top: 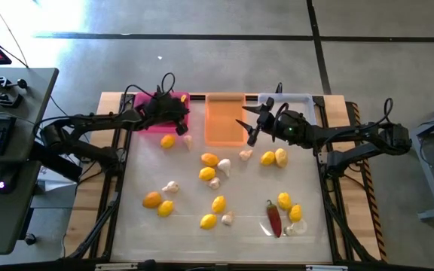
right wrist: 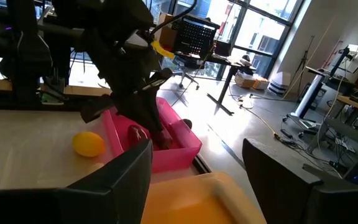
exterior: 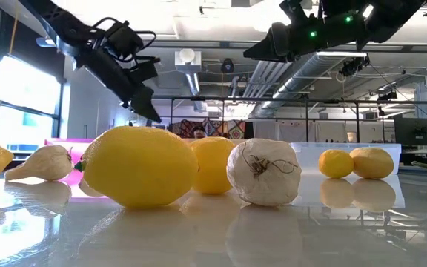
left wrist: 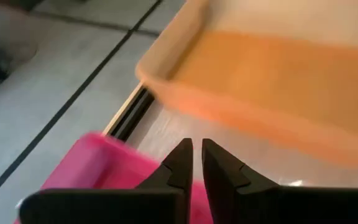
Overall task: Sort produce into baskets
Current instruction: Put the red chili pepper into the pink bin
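Hovering over the pink basket (top: 151, 119), the left tool (left wrist: 196, 163) has its fingers nearly pressed together, holding nothing; a chili (right wrist: 135, 133) lies in that basket below it. Over the orange basket (top: 224, 120), the right tool (top: 250, 126) stands wide and empty. Lemons (top: 209, 159) and garlic (top: 170, 186) lie scattered on the bench (top: 126, 218).

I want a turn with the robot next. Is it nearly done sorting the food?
Not nearly. Done: what looks like one chili lies in the pink basket. In hand: nothing. The left hand is shut and empty over that basket, and the right hand is open above the orange basket, which looks empty. Left: the lemons, garlic bulbs and another chili on the table.
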Robot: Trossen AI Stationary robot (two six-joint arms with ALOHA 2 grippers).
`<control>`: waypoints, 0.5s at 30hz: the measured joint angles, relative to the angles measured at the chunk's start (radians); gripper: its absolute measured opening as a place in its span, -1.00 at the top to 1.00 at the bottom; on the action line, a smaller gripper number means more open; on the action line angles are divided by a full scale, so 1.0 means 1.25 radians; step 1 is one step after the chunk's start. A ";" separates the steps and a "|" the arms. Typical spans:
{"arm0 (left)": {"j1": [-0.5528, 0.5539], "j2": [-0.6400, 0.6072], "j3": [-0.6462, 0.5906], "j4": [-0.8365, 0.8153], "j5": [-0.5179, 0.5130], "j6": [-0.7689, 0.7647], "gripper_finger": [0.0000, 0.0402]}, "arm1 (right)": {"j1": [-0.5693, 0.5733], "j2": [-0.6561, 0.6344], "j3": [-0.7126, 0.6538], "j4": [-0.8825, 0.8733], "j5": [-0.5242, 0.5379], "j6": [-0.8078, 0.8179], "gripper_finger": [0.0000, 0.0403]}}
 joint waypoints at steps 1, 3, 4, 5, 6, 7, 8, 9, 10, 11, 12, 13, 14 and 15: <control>0.000 0.000 -0.011 0.033 0.016 -0.004 0.90 | 0.000 0.000 0.000 0.000 0.000 0.001 -0.15; 0.000 0.000 -0.031 0.099 0.050 -0.015 0.92 | 0.001 0.000 0.000 -0.004 0.000 0.000 -0.06; 0.000 0.000 -0.041 0.128 0.065 -0.018 0.92 | 0.001 0.000 0.000 -0.007 0.000 -0.001 -0.01; 0.000 0.000 -0.053 0.159 0.082 -0.018 0.93 | 0.001 0.000 0.000 -0.011 0.000 -0.001 0.05; 0.000 0.000 -0.065 0.189 0.096 -0.018 0.93 | 0.001 0.000 0.000 -0.016 0.000 -0.001 0.12; 0.000 0.000 -0.078 0.217 0.109 -0.018 0.93 | 0.001 0.000 0.000 -0.020 0.000 -0.001 0.19; 0.000 0.000 -0.090 0.244 0.124 -0.018 0.94 | 0.001 0.000 0.000 -0.025 0.000 -0.002 0.27; 0.000 0.000 -0.100 0.262 0.137 -0.014 0.94 | 0.001 0.000 0.000 -0.029 0.000 0.000 0.35; -0.002 0.000 -0.110 0.281 0.147 -0.011 0.94 | 0.002 0.000 0.000 -0.032 0.001 0.003 0.43; -0.005 0.000 -0.122 0.299 0.154 -0.004 0.94 | 0.005 0.000 0.000 -0.035 0.003 0.006 0.52; -0.009 0.000 -0.134 0.316 0.163 0.004 0.94 | 0.008 0.000 0.000 -0.038 0.004 0.014 0.60; -0.013 0.000 -0.144 0.334 0.171 0.009 0.94 | 0.014 0.000 0.000 -0.042 0.004 0.021 0.67; -0.017 0.000 -0.152 0.346 0.181 0.015 0.94 | 0.020 0.000 0.000 -0.052 0.004 0.030 0.75; -0.022 0.000 -0.156 0.350 0.185 0.022 0.94 | 0.028 0.000 0.000 -0.069 0.004 0.038 0.81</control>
